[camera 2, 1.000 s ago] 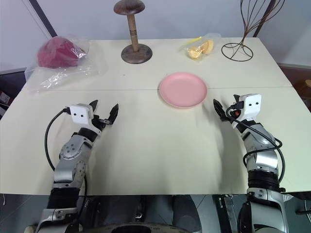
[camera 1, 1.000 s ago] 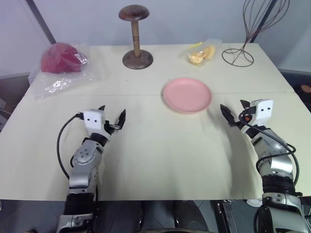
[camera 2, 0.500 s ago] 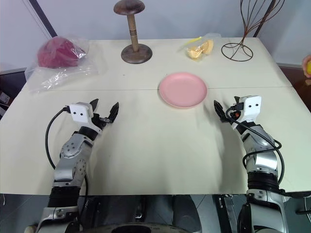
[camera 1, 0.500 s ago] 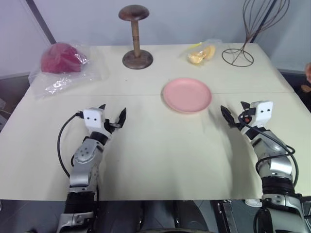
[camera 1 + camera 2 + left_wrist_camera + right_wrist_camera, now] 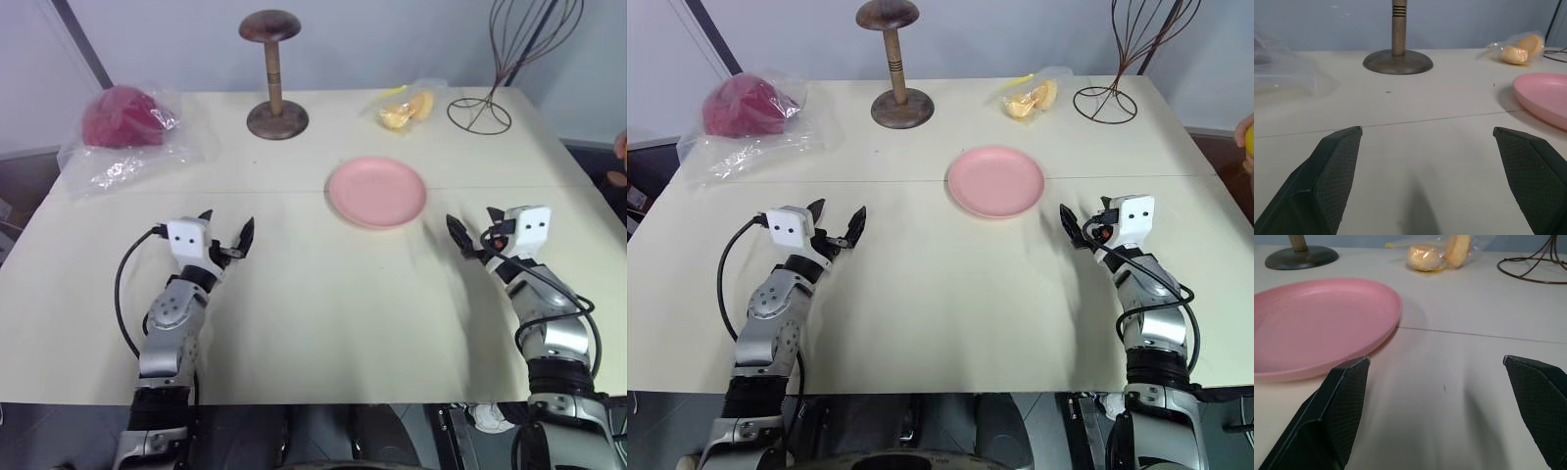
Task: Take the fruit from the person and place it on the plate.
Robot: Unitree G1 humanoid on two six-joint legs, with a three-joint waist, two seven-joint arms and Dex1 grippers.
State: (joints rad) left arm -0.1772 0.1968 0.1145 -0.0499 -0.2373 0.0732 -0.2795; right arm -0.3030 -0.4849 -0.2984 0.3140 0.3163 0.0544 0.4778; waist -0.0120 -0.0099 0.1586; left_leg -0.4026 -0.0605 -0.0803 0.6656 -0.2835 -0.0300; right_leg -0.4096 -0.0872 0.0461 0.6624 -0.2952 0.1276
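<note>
Pink plate [image 5: 996, 181] sits on the cream table [image 5: 921, 313], roughly centre, bare. Left end effector [image 5: 837, 227] hovers low over the table on the near left, jaws spread wide, holding nothing. Right end effector [image 5: 1085, 226] hovers just beside the plate's near-right rim, not touching it, jaws also wide apart and holding nothing. Fruit [image 5: 1248, 137] shows as a yellow sliver at the far right edge of the right eye view, off the table, well apart from the plate and from both end effectors; the person's hand [image 5: 621, 147] is barely in at that same edge, too little visible to tell the grip. Far side of table: wooden stand [image 5: 895, 73], wire stand [image 5: 1117, 69], bag of pale orange pieces [image 5: 1030, 97], red item in clear plastic [image 5: 743, 110] at far left.
</note>
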